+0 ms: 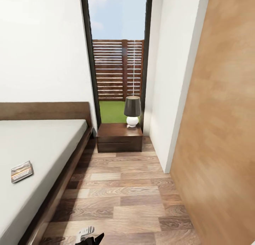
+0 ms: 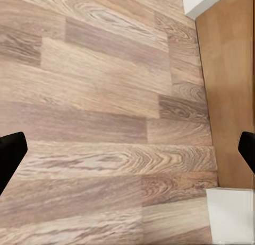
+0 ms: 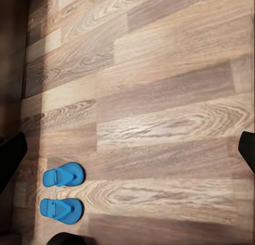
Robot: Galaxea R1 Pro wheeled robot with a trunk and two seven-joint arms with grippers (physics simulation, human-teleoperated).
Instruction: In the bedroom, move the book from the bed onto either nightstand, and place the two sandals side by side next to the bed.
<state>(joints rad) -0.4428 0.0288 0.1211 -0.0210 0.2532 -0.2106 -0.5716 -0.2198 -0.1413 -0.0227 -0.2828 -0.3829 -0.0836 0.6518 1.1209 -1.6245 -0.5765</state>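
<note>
Where the head view looks down the bedroom, the book (image 1: 22, 171) lies flat on the bed's (image 1: 46, 142) pale grey mattress near its floor-side edge, long axis slanting toward the nightstand (image 1: 119, 137), which bears a lamp (image 1: 132, 111). Over bare wood floor (image 2: 106, 123), the left jaws stand wide apart, holding nothing. Seen by the right wrist, open, empty jaws frame two bright blue sandals (image 3: 62, 192), parallel, side by side, just apart.

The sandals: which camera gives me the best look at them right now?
The right wrist view. Both blue sandals lie there side by side on the wood floor, whole and unobstructed. The head view looks over the bed with the book and the nightstand; the left wrist view looks at floor planks.
</note>
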